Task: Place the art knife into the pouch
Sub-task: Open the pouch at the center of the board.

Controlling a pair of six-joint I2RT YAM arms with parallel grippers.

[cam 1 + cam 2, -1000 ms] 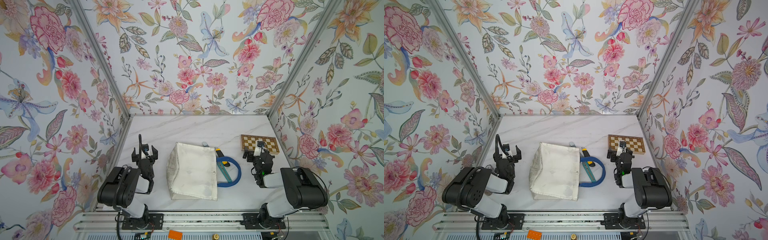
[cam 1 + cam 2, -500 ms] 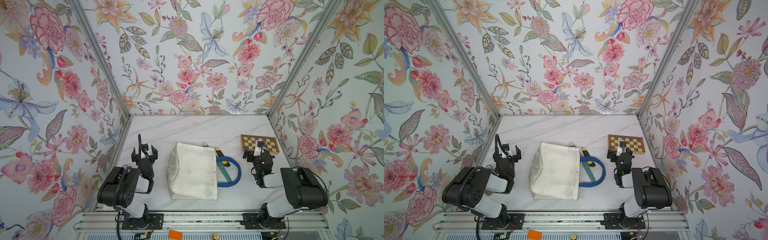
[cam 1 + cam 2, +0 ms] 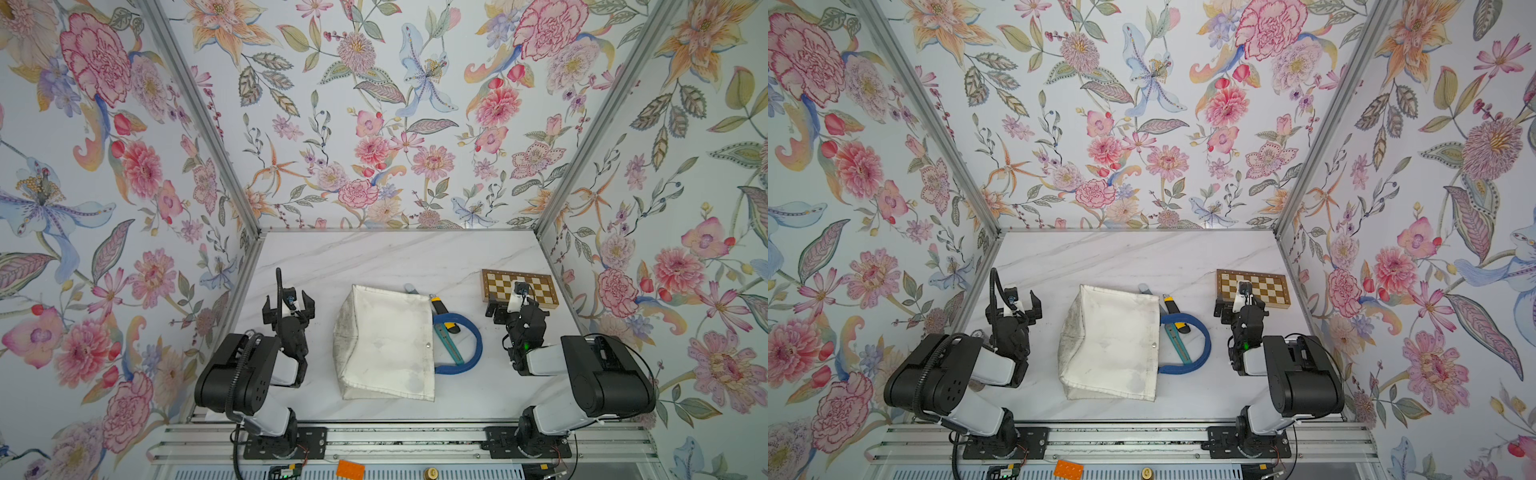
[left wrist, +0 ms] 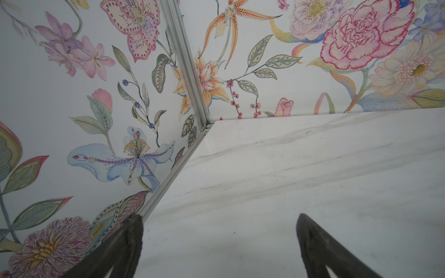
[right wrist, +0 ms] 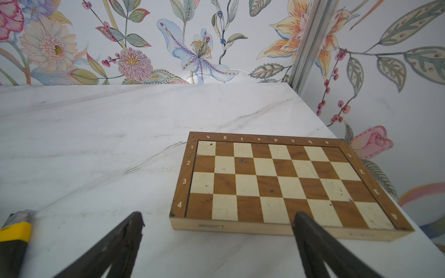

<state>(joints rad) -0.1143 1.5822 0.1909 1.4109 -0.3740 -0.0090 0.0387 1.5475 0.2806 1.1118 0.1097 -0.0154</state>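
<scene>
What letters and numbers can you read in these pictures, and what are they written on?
"1 2 3 4": white, down one side border of the chessboard, in the right wrist view.
"h g f e d c b a": along its far border, upside down to that camera.
"1 2 3 4": again on the opposite side border, turned sideways.
In both top views the board's marks are too small to read.
The pouch shows no writing.

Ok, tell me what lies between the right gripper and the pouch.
In both top views: a blue handle, a teal knife inside its loop and a yellow-and-black knife; then bare table up to the right gripper.
</scene>
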